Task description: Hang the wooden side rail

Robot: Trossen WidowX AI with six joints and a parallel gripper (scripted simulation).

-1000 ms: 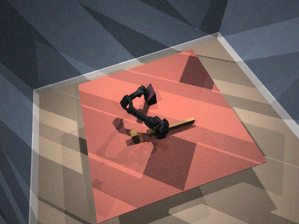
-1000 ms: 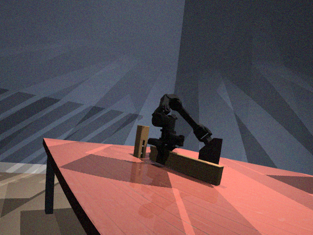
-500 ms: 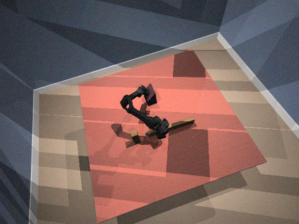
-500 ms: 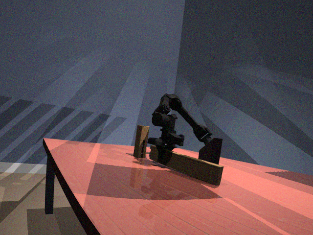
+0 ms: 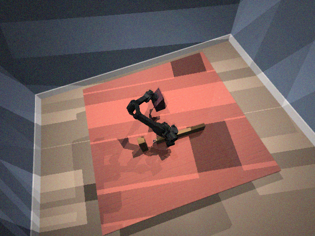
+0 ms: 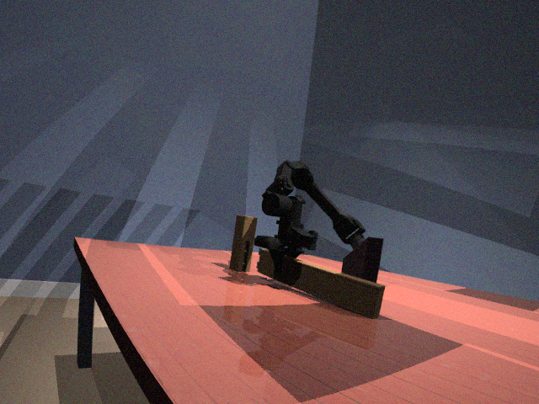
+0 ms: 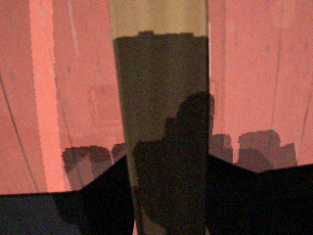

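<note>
The wooden side rail (image 5: 197, 128) (image 6: 344, 289) (image 7: 156, 78) stands on its long narrow edge. My gripper (image 5: 170, 142) (image 6: 287, 271) (image 7: 159, 154) is shut on the rail near its post-side end, with one black finger on each side. The rail's far end rests on the table. The post-side end seems slightly raised. The headboard post (image 5: 143, 144) (image 6: 242, 244) stands upright just beyond that end. In the top view a gap shows between them, with a small bright bit of the hooks (image 5: 154, 140) in it. The hooks are not on the pins. The pins are too small to make out.
The dark arm base (image 5: 159, 103) (image 6: 369, 259) stands on the red table (image 5: 216, 94) (image 6: 434, 313), behind the rail. The arm reaches from it over the rail. Dark shadow patches lie across the tabletop and on the rail.
</note>
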